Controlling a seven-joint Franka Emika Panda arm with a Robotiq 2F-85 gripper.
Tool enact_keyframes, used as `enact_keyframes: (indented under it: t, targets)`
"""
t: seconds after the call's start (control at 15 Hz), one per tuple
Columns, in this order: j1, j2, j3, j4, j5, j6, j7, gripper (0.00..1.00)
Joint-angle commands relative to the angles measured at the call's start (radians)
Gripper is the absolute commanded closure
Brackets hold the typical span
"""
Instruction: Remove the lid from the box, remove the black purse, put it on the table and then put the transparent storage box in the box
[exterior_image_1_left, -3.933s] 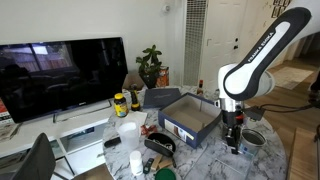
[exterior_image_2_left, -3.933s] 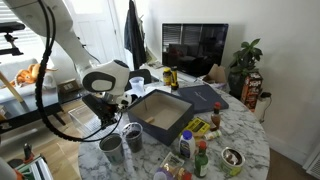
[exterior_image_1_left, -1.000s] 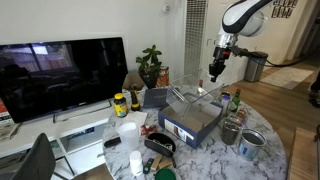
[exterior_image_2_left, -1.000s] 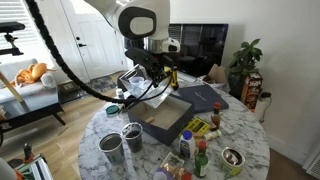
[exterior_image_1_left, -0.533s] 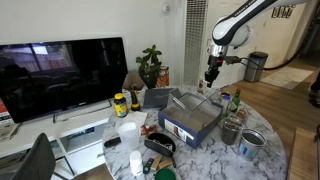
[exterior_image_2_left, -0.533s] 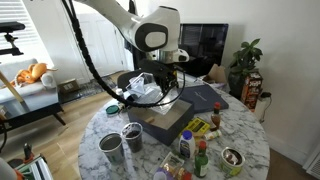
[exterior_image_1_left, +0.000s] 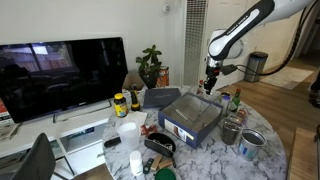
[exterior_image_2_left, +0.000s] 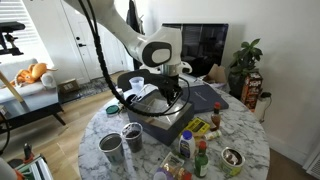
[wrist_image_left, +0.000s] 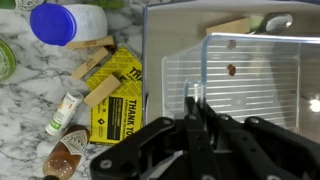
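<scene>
My gripper (exterior_image_1_left: 210, 86) is shut on one wall of the transparent storage box (wrist_image_left: 250, 80) and holds it just over the open navy box (exterior_image_1_left: 190, 122). In the wrist view the closed fingers (wrist_image_left: 192, 102) pinch the clear wall, with the box's pale grey inside (wrist_image_left: 175, 35) beneath. The gripper (exterior_image_2_left: 170, 86), the clear box (exterior_image_2_left: 143, 95) and the navy box (exterior_image_2_left: 160, 118) also show in an exterior view. The navy lid (exterior_image_1_left: 160, 97) lies behind the box, and shows in an exterior view (exterior_image_2_left: 207, 97). A small black item (exterior_image_1_left: 158, 145) lies on the table; I cannot tell if it is the purse.
A metal cup and a clear cup stand near the box, and show in an exterior view (exterior_image_2_left: 122, 141). Sauce bottles (exterior_image_2_left: 198, 155) crowd the table's near edge. A yellow card (wrist_image_left: 120, 95) and a white bottle with a blue cap (wrist_image_left: 65, 20) lie beside the box. A TV (exterior_image_1_left: 60, 75) stands behind.
The arm has risen and moved over the navy box, carrying the transparent storage box higher with it. The grip has stayed shut.
</scene>
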Motion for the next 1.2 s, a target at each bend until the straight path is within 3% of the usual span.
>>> enact_keyframes:
  t: [0.0,0.13,0.27,0.53,0.87,1.13]
  targets:
    - [-0.021,0.026,0.021,0.008,-0.028,0.022,0.019,0.98]
    - [-0.021,0.038,0.022,0.006,-0.035,0.033,0.027,0.98]
    - [-0.021,0.041,0.023,0.001,-0.039,0.05,0.038,0.67]
    - [-0.013,-0.031,0.031,-0.025,-0.049,0.056,0.045,0.39]
    - [0.005,-0.261,0.05,-0.084,-0.086,-0.009,0.024,0.02]
    - [0.026,-0.455,0.057,-0.097,-0.038,-0.147,0.037,0.0]
